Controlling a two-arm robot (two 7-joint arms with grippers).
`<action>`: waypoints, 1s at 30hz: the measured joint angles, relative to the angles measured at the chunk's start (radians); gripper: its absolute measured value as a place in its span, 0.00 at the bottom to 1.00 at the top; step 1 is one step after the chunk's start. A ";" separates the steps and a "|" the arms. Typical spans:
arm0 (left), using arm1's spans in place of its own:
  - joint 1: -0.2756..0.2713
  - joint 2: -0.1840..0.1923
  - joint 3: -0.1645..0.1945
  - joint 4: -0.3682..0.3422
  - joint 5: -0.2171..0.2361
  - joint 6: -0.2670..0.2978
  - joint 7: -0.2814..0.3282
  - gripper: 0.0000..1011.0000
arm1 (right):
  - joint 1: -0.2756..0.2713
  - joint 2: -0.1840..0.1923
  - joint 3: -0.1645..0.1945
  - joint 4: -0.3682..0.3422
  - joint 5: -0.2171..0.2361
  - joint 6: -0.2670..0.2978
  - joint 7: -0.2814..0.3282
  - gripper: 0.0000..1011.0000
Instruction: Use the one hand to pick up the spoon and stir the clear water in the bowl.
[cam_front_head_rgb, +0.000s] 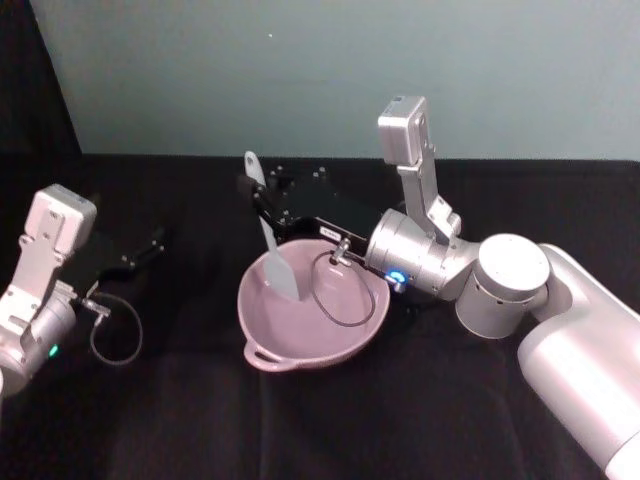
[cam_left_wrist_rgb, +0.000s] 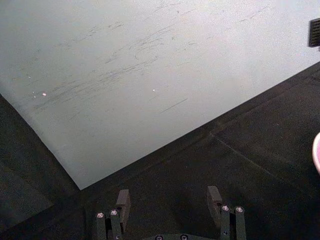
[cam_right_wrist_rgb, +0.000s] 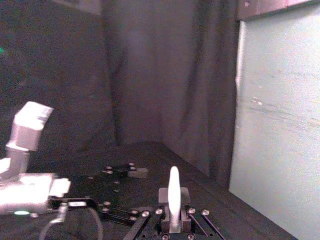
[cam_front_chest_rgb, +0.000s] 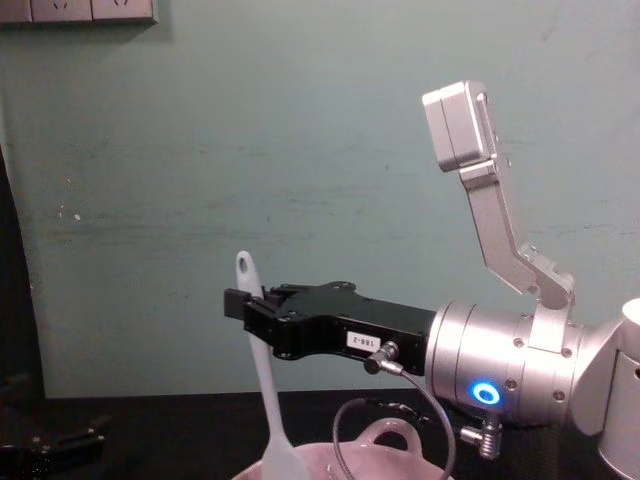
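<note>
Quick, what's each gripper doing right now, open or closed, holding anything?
Left gripper: open, holding nothing.
Right gripper: shut on the spoon, blade down in the bowl.

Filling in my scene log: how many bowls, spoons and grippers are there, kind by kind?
Pink bowl: 1
White spoon: 1
Grippers: 2, the right gripper shut on the spoon above the bowl, the left gripper open, parked at the left
Total: 4

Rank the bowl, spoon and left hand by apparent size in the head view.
Largest: bowl.
Then left hand, clearly broader than the spoon.
Then spoon, long but slim.
</note>
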 joint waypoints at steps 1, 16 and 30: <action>0.000 0.000 0.000 0.000 0.000 0.000 0.000 1.00 | 0.004 -0.003 0.003 0.010 -0.001 -0.002 -0.001 0.12; 0.000 0.000 0.000 0.000 0.000 0.000 0.000 1.00 | -0.027 0.044 0.057 -0.032 -0.032 -0.014 -0.036 0.12; 0.000 0.000 0.000 0.000 0.000 0.000 0.000 1.00 | -0.133 0.125 0.059 -0.179 0.016 0.045 0.017 0.12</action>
